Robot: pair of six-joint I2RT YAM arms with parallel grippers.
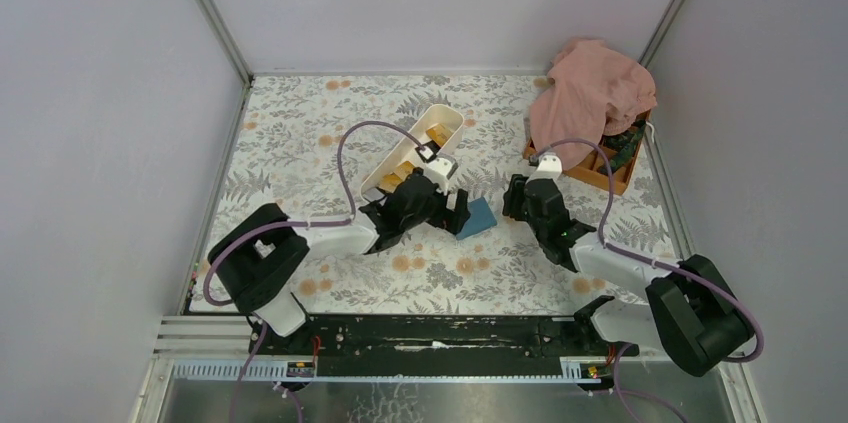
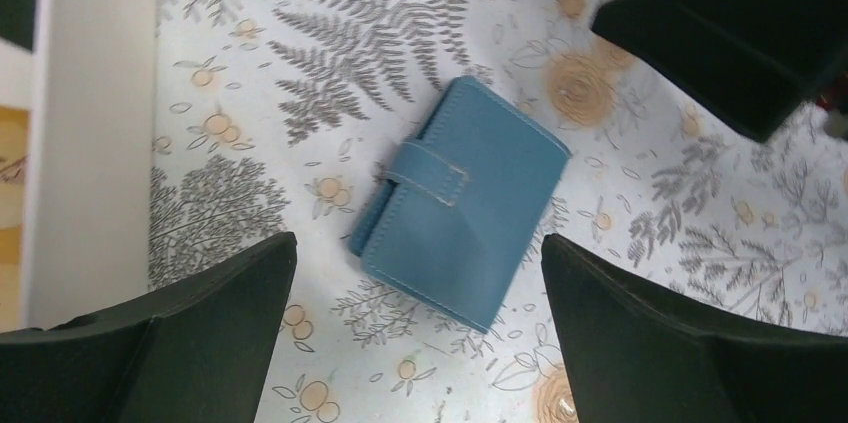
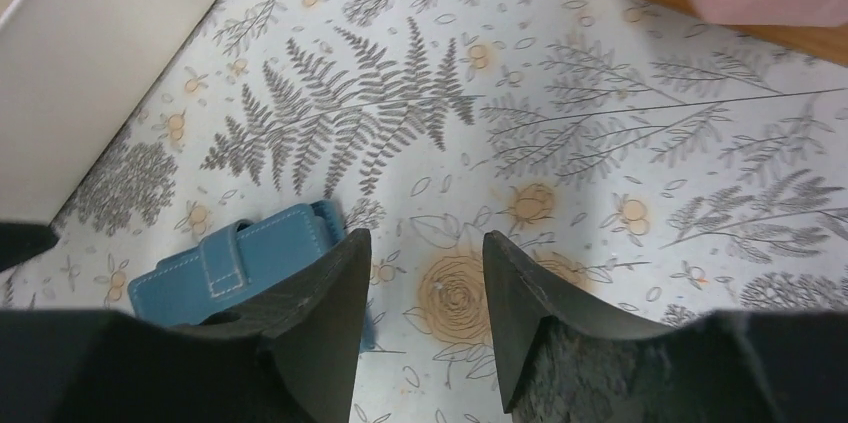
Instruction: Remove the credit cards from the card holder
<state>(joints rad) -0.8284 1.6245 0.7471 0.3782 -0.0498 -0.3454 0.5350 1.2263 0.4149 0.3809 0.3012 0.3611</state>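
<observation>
Blue card holder [image 2: 465, 203] lies shut, strap fastened, flat on the floral tablecloth [image 2: 650, 243] at the middle of the top view. The left gripper [image 2: 417, 243] hangs over it, jaws spread wide and empty. The right gripper [image 3: 425, 243] sits just beside it, fingers parted on nothing.

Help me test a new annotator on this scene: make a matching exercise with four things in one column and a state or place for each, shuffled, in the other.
Things
1. card holder
2. white tray
3. pink cloth
4. left gripper

States or places
A. draped over the orange box
B. open, above the card holder
C. closed, strap across it, lying on the table
D. has yellow-orange pieces inside

Pairs: 1-C, 2-D, 3-A, 4-B.
</observation>
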